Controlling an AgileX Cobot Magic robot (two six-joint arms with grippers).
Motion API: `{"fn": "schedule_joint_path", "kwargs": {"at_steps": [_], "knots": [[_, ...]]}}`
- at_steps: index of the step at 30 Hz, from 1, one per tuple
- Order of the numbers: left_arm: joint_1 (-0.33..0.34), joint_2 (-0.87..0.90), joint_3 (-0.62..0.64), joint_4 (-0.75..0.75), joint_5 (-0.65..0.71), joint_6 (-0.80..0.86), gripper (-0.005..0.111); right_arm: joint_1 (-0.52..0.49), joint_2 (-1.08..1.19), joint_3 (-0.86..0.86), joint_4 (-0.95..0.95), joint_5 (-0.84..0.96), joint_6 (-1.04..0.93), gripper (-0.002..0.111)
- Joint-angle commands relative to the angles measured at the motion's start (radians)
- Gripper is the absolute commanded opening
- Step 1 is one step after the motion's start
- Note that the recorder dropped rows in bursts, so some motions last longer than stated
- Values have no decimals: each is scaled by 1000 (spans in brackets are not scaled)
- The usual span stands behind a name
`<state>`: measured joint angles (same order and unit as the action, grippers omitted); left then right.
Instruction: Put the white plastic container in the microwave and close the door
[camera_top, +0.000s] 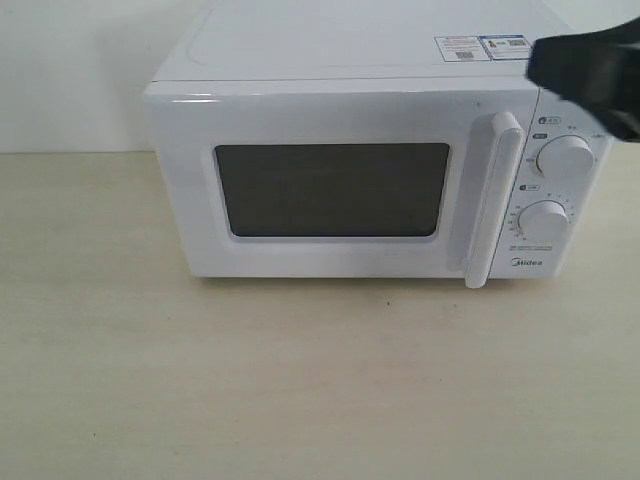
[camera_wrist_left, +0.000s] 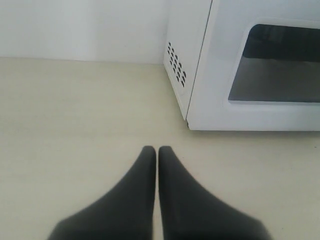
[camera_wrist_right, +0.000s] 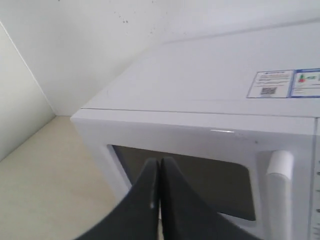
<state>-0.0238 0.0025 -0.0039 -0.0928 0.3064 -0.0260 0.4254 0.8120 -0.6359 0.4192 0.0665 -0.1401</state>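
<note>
The white microwave stands at the back of the table with its door closed; the dark window and the vertical bar handle face me. The white plastic container is out of view. My right gripper is shut and empty, raised in front of the microwave's upper right; its black body shows blurred by the top dial. My left gripper is shut and empty, low over the table to the left of the microwave.
Two round dials sit on the microwave's right panel, and stickers lie on its top. The light wooden table stretches in front. A white wall stands behind.
</note>
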Motion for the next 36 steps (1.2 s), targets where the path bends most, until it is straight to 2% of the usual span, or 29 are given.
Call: {"fn": "schedule_joint_path", "kwargs": {"at_steps": [1, 5, 11, 17, 21, 28, 36], "knots": [[2, -3, 4, 3, 1, -12, 4, -123, -193, -5, -36, 194, -55, 0], [2, -3, 4, 3, 1, -12, 4, -212, -388, -5, -105, 314, -55, 0], [2, -3, 4, 3, 1, -12, 4, -245, -614, -5, -135, 349, -55, 0], [2, -3, 4, 3, 1, -12, 4, -251, -715, -5, -149, 352, -55, 0], [2, -3, 4, 3, 1, -12, 4, -299, -746, 10, -158, 402, -60, 0], [2, -3, 4, 3, 1, -12, 4, -396, -812, 215, -136, 301, -52, 0], [2, -3, 4, 3, 1, -12, 4, -398, -812, 435, -117, 152, -52, 0]]}}
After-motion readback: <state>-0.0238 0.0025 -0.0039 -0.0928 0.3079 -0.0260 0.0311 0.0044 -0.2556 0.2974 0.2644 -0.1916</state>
